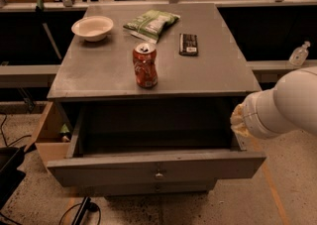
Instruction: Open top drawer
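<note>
The top drawer (156, 162) juts out toward me, its long axis running left-right, grey interior showing — the gripper (238, 121) is at its right wall, and I cannot tell its grip.

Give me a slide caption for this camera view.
The top drawer stands open beneath a soda can, bowl and snack bag; the gripper sits at its right wall.

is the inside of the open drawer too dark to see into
Camera view: dim light; the top drawer lies in deep shadow inside, under the tabletop, its floor barely readable; soft sheen on the tabletop, no glare; the gripper, at the drawer's right wall, is lit brighter.
</note>
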Robot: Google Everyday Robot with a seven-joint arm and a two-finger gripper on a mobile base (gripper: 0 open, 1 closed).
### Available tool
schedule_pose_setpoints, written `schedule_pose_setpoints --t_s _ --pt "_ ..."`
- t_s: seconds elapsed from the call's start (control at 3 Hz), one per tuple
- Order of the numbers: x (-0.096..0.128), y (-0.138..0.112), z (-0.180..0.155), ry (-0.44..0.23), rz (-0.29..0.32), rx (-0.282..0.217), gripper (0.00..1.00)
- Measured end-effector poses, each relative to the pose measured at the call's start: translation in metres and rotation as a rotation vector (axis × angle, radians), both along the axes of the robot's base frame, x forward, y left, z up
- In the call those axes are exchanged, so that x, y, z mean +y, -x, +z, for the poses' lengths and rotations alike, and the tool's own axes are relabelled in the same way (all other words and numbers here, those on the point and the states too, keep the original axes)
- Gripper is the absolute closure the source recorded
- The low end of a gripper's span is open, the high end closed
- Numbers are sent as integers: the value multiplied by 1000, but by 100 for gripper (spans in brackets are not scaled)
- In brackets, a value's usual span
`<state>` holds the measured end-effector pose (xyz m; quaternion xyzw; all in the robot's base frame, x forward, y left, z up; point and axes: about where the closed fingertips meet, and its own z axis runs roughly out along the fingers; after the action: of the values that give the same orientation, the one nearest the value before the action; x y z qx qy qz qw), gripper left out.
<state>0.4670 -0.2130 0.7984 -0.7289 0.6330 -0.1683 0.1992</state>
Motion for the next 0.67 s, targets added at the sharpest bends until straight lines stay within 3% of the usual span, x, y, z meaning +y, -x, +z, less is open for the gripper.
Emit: schedule_pose_setpoints --t_s 0.33,0.67 --pt "4 -38 -26 -66 69 -7 100" --pt "16 -64 -54 -89 111 24 100"
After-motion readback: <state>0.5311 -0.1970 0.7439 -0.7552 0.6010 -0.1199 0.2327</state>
